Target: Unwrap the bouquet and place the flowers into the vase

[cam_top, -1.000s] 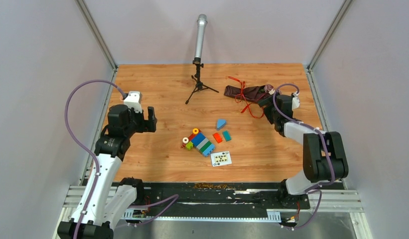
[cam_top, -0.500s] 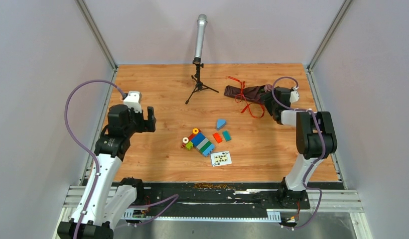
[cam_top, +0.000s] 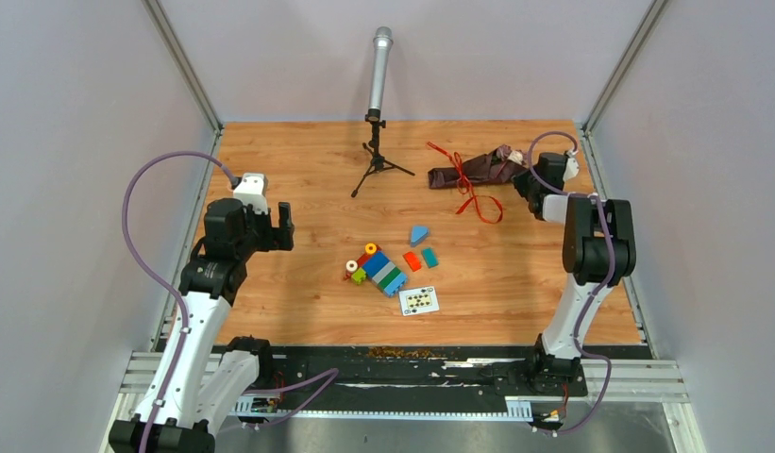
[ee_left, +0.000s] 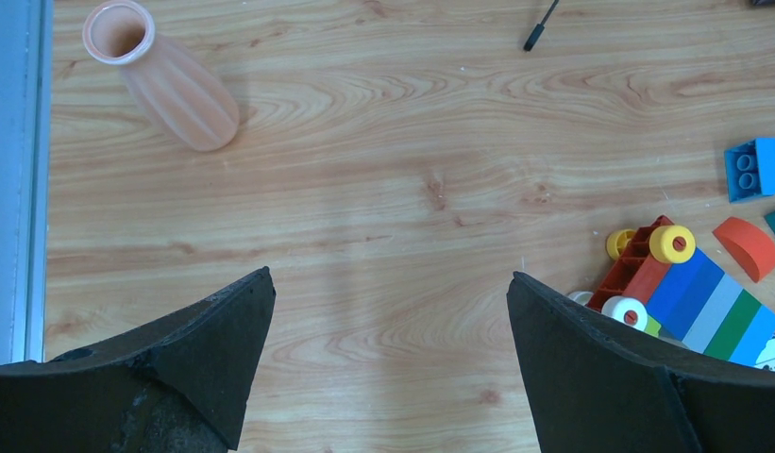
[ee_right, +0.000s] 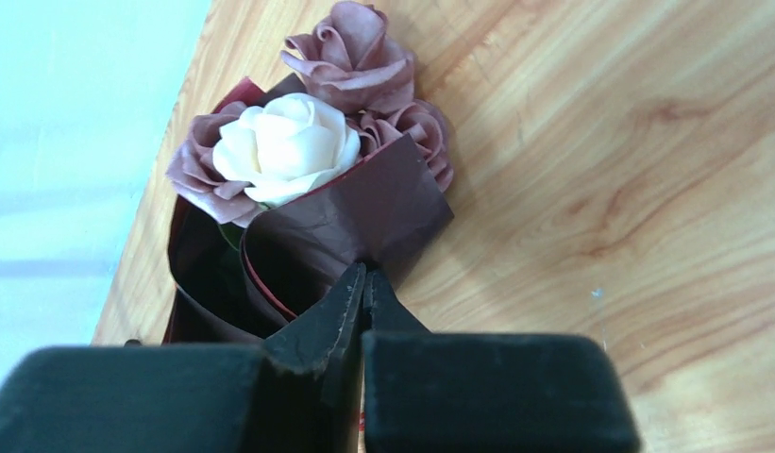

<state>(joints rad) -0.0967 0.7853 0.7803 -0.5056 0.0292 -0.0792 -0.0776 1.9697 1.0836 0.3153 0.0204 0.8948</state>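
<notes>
The bouquet point(cam_top: 473, 170), a dark maroon paper cone with a loose red ribbon point(cam_top: 470, 192), lies at the back right of the table. My right gripper point(cam_top: 525, 176) is at its flower end. In the right wrist view my right gripper point(ee_right: 365, 276) is shut, pinching the edge of the maroon wrap point(ee_right: 364, 212). The flowers poke out just beyond: a cream rose point(ee_right: 284, 146) among dusty purple roses point(ee_right: 350, 57). The salmon-pink ribbed vase point(ee_left: 166, 80) stands at the upper left of the left wrist view. My left gripper point(ee_left: 388, 283) hovers open over bare wood, well short of it. In the top view the vase is hidden.
A grey microphone on a tripod point(cam_top: 377, 94) stands at the back centre. Coloured toy blocks point(cam_top: 383, 269) and a small card point(cam_top: 419, 300) lie mid-table, the blocks point(ee_left: 690, 283) also right of my left gripper. The back wall runs close beside the bouquet.
My right gripper closed onto the wrap and moved toward the back right corner. The bouquet's flower end swung that way with it. The left arm stayed still.
</notes>
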